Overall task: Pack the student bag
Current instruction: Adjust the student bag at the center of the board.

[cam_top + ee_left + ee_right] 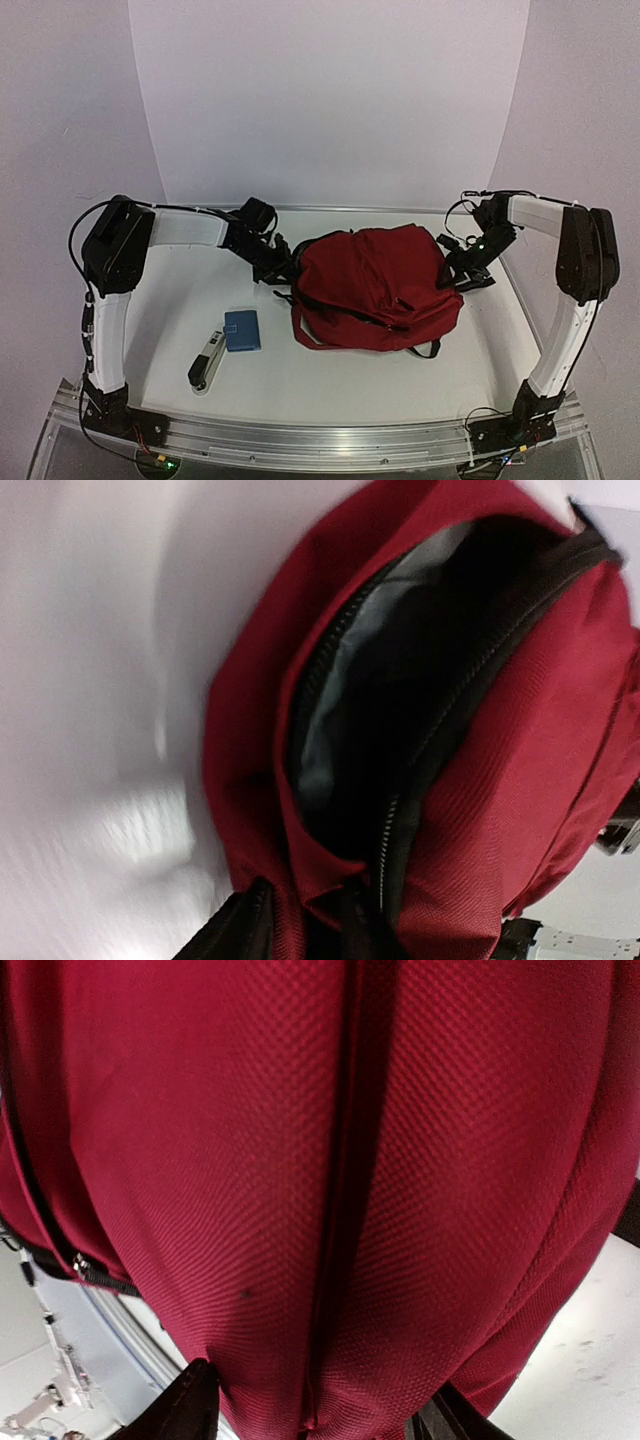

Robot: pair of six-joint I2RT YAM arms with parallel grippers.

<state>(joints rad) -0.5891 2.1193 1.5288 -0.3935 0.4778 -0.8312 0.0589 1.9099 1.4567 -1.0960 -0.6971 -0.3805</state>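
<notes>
top: student bag (375,285) sits between left gripper (282,271) and right gripper (463,277)
left wrist: zip (335,645) open, grey lining (325,735) visible — clamp state unclear, view blurred
right wrist: 2 fingers (190,1405) pinching the bag's fabric

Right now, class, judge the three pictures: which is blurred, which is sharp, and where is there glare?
Left wrist view: motion-blurred, a bright glare patch on the white table, the red backpack dark inside. Right wrist view: sharp, fabric weave crisp. Top external view: even light, soft shadows.
</notes>
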